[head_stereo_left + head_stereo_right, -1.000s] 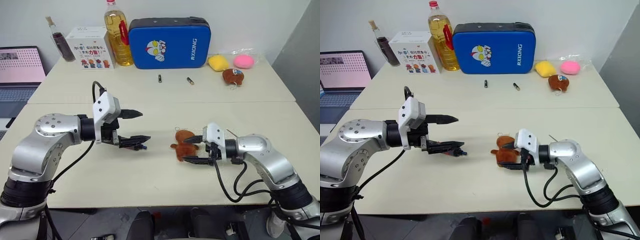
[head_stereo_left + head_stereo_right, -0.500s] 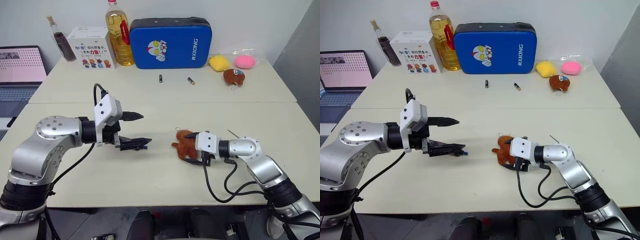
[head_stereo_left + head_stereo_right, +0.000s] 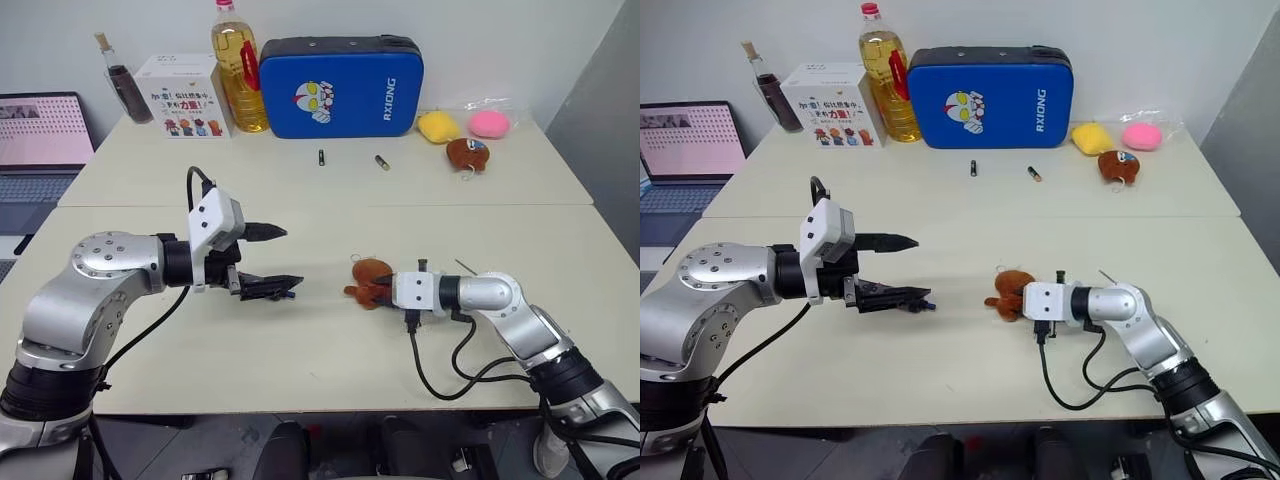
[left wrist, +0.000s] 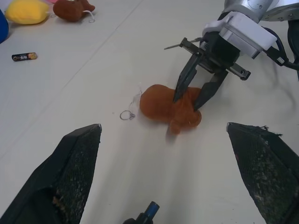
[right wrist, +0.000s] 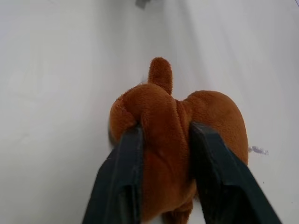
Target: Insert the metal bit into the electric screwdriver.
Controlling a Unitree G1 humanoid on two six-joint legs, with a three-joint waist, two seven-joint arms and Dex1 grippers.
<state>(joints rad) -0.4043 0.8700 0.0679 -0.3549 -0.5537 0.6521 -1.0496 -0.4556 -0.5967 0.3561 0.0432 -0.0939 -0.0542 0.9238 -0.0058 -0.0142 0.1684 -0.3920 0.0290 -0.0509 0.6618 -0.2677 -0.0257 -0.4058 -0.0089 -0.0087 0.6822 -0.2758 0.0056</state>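
Your right gripper [image 4: 196, 95] is clenched on the brown plush toy [image 5: 177, 135], not the metal bit [image 3: 1107, 276] to the right of it; the left gripper [image 3: 272, 260] stands open well above the electric screwdriver [image 4: 145, 212]. Lifting the toy wastes the step.

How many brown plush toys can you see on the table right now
2. One brown plush toy lies near the middle of the table, pinched in the right gripper. The other brown plush toy sits at the far right, beside the yellow plush and pink plush.
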